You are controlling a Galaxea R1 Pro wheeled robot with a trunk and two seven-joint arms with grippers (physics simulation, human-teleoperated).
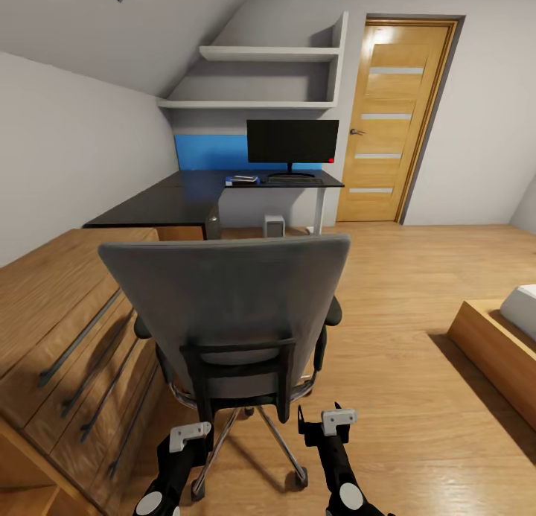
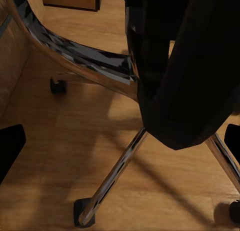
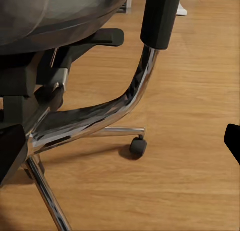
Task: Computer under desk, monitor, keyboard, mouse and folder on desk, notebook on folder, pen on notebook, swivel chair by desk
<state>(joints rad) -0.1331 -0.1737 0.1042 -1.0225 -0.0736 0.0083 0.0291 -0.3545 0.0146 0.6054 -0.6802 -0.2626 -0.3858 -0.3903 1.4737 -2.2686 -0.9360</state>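
Note:
The swivel chair [image 1: 223, 307] stands just ahead of me with its grey back toward me. My left gripper [image 1: 192, 432] is open low behind it, the black back bracket [image 2: 185, 66] close between its fingers [image 2: 10, 146]. Also open, my right gripper [image 1: 329, 421] faces the chrome seat frame [image 3: 100, 116]. Across the room is the desk [image 1: 164, 203] carrying the monitor [image 1: 292, 141], the keyboard [image 1: 295, 179] and a small flat stack with a blue folder edge [image 1: 242, 179]. Beneath the desk sits the computer [image 1: 274, 225]. Mouse, notebook and pen are too small to tell apart.
A light wooden drawer cabinet [image 1: 67, 330] runs along the left, close to the chair. A wooden bed frame corner [image 1: 499, 345] juts in at the right. A closed door [image 1: 391, 121] is beside the desk. Open wood floor [image 1: 394, 278] lies between the chair and the desk.

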